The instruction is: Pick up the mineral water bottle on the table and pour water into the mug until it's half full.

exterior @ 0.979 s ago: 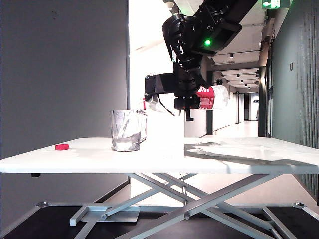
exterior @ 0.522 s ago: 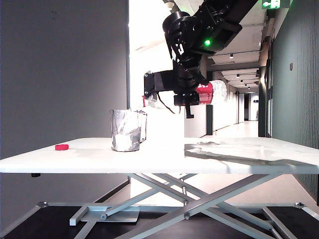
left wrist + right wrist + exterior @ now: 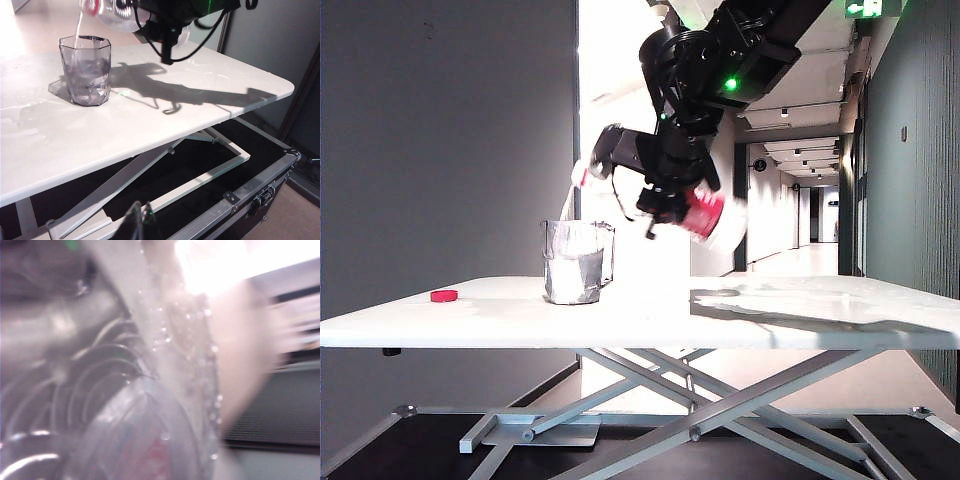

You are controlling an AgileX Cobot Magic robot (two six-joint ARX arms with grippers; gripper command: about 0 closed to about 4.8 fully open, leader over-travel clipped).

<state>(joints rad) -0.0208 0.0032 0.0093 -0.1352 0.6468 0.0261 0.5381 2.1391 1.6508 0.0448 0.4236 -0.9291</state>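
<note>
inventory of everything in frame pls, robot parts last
mineral water bottle: 1, clear with red label, tilted with its neck above the mug, a thin stream leaving its mouth
mug: 1, clear glass, on the table, left of centre
cap: 1, red, on the table, far left
table: 1, white top, grey cross legs
case: 1, black with metal edging, under the table
right tool: 1, black, clamped on the bottle over the table
left tool: 1, black, low beside the table, state unclear
</note>
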